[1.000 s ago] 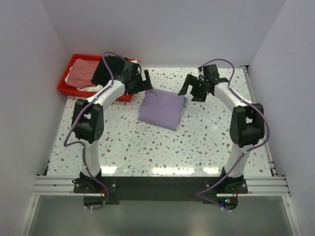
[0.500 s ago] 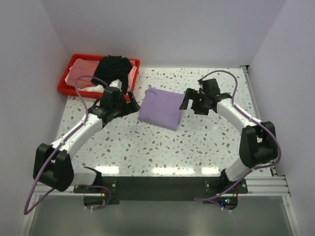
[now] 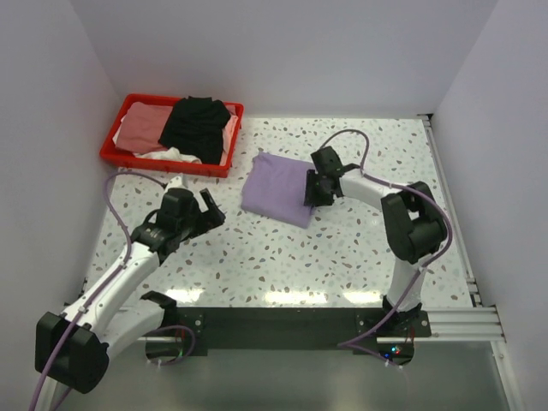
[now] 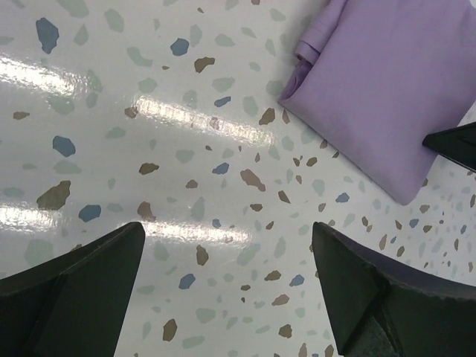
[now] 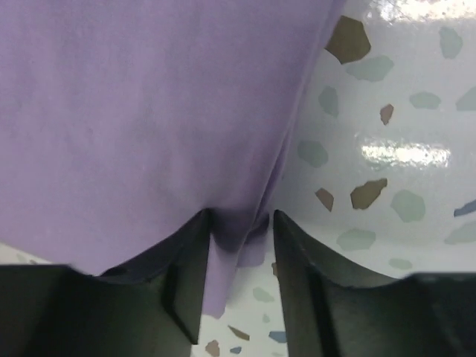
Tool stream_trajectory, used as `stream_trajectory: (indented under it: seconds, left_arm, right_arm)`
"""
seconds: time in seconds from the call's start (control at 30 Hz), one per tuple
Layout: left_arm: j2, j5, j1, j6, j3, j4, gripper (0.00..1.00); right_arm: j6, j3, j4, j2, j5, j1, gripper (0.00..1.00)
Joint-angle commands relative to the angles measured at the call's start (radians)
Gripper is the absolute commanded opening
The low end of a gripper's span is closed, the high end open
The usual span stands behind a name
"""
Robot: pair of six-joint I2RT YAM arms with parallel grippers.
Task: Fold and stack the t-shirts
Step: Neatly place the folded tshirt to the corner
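Lavender t-shirt [image 3: 276, 187] lies folded mid-table [image 3: 342, 248]; my right gripper [image 5: 239, 223] closes on its edge fold. Best catch every layer, drag low. My left gripper [image 4: 227, 253] hangs wide apart.

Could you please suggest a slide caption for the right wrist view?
Right gripper closing on the edge of the folded lavender t-shirt on the speckled table.

Lavender t-shirt [image 3: 276, 188]: folded into a flat rectangle, its right edge between the right gripper's [image 5: 239, 223] closing fingers. Black t-shirt [image 3: 197, 128]: crumpled, heaped on salmon pink t-shirt [image 3: 141, 128] and white t-shirt [image 3: 158, 155], well beyond the left gripper [image 4: 227, 234].
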Motion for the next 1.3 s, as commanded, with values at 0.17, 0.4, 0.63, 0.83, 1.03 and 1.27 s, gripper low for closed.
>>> stream_trajectory:
  seconds: [0.17,0.4,0.63,0.83,1.03,1.27]
  left_arm:
    - [-0.007,-0.051,-0.001,-0.011,0.012,-0.019,1.0]
    - [0.005,-0.145,0.001,-0.017,0.039,-0.059,1.0]
    - [0.002,-0.209,0.001,-0.04,0.065,-0.078,1.0]
    - [0.048,-0.262,0.002,-0.061,0.116,-0.093,1.0]
    - [0.126,-0.266,0.002,-0.065,0.159,-0.056,1.0]
    - [0.232,-0.281,0.004,-0.065,0.228,-0.042,1.0]
  right_arm:
    - [-0.059,0.161,0.005,0.119,0.147,0.016,0.22]
    - [-0.242,0.432,-0.162,0.303,0.308,-0.007,0.15]
    - [-0.37,0.653,-0.231,0.423,0.354,-0.146,0.12]
    - [-0.461,0.73,-0.254,0.458,0.399,-0.294,0.11]
    - [-0.51,0.82,-0.282,0.506,0.429,-0.435,0.12]
    - [-0.51,0.905,-0.302,0.557,0.419,-0.591,0.13]
